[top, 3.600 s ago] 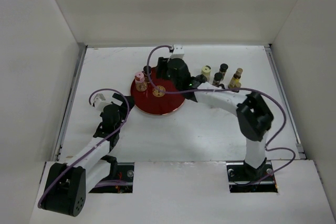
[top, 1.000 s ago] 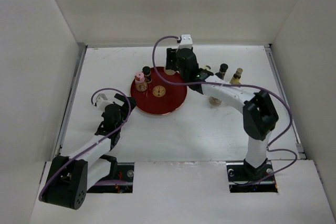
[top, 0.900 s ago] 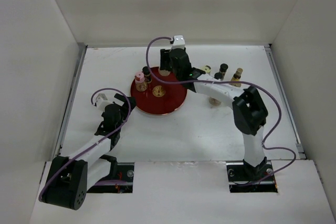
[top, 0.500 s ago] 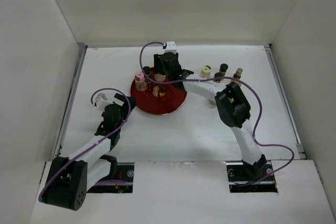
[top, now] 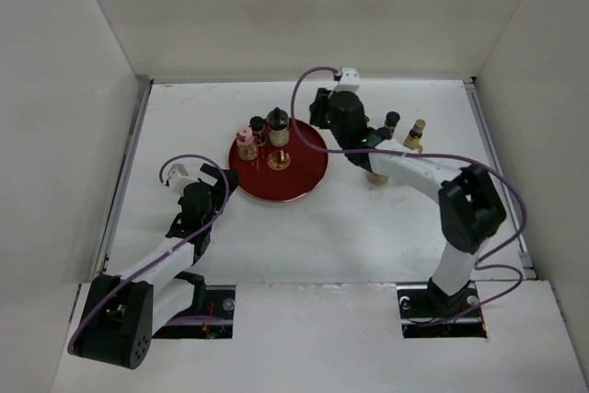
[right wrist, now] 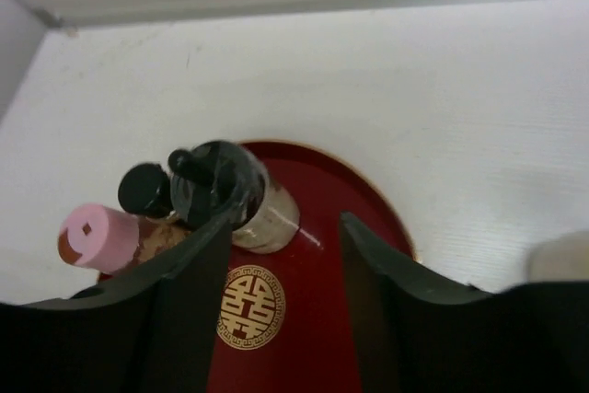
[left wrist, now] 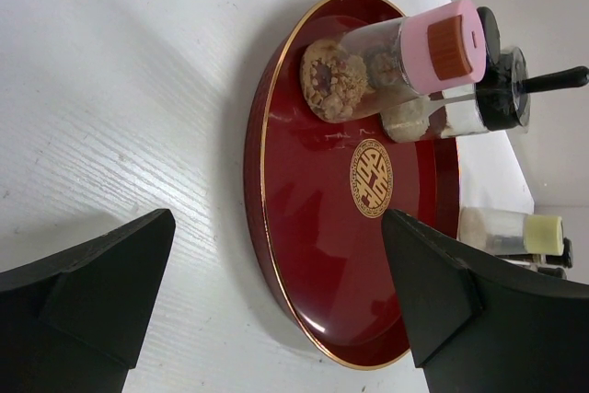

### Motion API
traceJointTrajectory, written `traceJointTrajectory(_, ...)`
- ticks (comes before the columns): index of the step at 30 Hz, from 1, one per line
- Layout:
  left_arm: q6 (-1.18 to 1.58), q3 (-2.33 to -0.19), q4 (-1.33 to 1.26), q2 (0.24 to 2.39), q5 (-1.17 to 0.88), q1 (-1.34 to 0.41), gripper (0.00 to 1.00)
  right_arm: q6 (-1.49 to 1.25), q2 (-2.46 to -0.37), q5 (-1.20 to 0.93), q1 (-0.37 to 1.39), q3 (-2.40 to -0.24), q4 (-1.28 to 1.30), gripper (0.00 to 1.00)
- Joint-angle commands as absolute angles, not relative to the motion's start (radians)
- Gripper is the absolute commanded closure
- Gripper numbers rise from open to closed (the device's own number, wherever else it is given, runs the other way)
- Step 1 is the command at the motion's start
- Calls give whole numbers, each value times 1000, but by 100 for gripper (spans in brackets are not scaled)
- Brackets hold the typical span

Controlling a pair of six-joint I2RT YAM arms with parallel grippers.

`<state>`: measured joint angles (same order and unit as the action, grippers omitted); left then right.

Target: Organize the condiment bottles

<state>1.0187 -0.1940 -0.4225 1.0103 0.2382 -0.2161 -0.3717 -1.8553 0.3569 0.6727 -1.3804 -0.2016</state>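
Note:
Three condiment bottles stand at the back of the red tray: a pink-capped jar, a black-capped bottle and a clear jar with a black lid. My right gripper is open and empty, just right of the black-lidded jar, over the tray's back right rim. Two more bottles stand to the right, and a tan one shows under the right arm. My left gripper is open and empty, left of the tray, facing the pink-capped jar.
A cream-capped bottle shows beyond the tray in the left wrist view. White walls close in the table on the left, back and right. The right arm stretches across the bottles on the right.
My right gripper went over the back of the tray, let go of the black-lidded jar there and drew back to the right. The left arm has not moved.

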Motion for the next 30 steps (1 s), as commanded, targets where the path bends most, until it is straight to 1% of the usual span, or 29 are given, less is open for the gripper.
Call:
traceJointTrajectory(1,1022,-198,-463,991,233,-211,0,-359,-1718,376,593,-1283,-292,55)
traceJointTrajectory(2,1019,-196,-463,986,239,-214,0,-356,-1688,389,561,-1243,-275,64)
traceJointTrajectory(4,1019,-193,-468,991,250,-215,0,-351,-1660,406,515,-1209,-243,67)
traceJointTrajectory(5,1019,-195,-466,997,252,-215,0,-345,-1657,408,489,-1203,-212,66)
traceJointTrajectory(7,1022,-199,-466,1008,239,-215,0,-328,-1669,413,446,-1213,-149,60)
traceJointTrajectory(10,1017,-199,-465,996,248,-222,0,-305,-1709,403,401,-1233,-117,42)
traceJointTrajectory(12,1017,-196,-465,996,253,-219,0,-285,-1732,400,387,-1252,-104,33)
traceJointTrajectory(15,1017,-199,-463,997,244,-219,0,-255,-1769,385,381,-1282,-97,26)
traceJointTrajectory(18,1015,-198,-468,997,256,-223,0,-229,-1793,359,386,-1299,-83,23)
traceJointTrajectory(23,1017,-207,-469,1026,242,-225,0,-221,-1835,348,386,-1319,-83,23)
traceJointTrajectory(28,1019,-206,-471,1034,241,-223,0,-225,-1867,347,386,-1338,-74,31)
traceJointTrajectory(30,1017,-206,-471,1025,244,-223,0,-230,-1878,344,386,-1345,-68,31)
